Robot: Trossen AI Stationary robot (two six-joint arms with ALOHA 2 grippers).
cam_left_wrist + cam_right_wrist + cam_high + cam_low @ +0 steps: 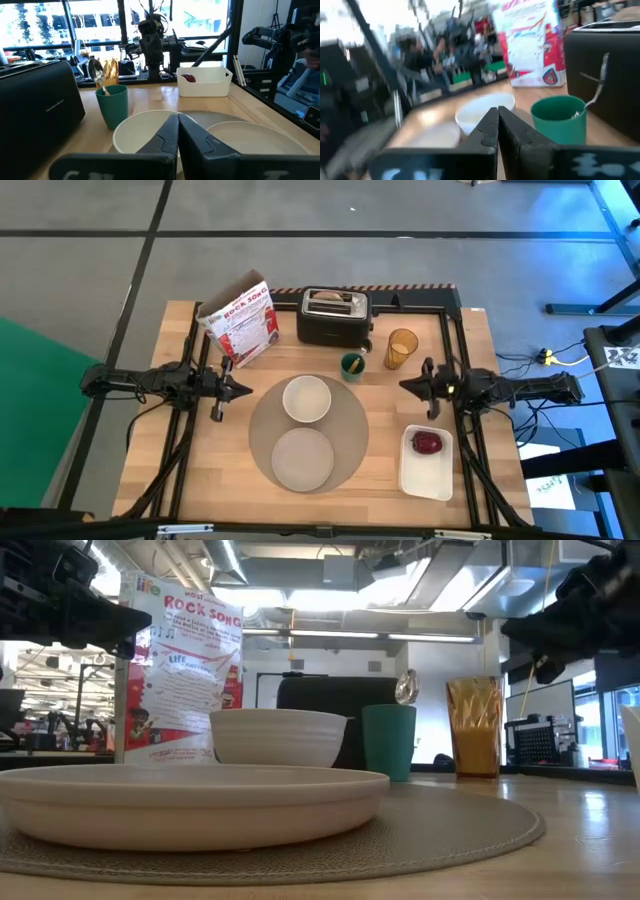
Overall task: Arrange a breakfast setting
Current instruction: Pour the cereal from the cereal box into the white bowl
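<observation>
A round grey-beige placemat [345,430] lies mid-table. On it sit a white bowl [306,398] at the far side and a white plate [303,457] at the near side. An amber cup [401,348] stands beyond the mat, next to a green cup [352,365] with a spoon [97,77] standing in it. A red apple [427,442] lies in a white tray [426,478]. My left gripper [240,389] hovers shut left of the bowl, pointing level at it. My right gripper [405,385] hovers shut right of the bowl, also level. Neither touches anything.
A black toaster [335,317] with something pale in its slots stands at the far edge. A tilted cereal box [243,320] stands to its left. Bare wood lies left of the mat and along the near edge.
</observation>
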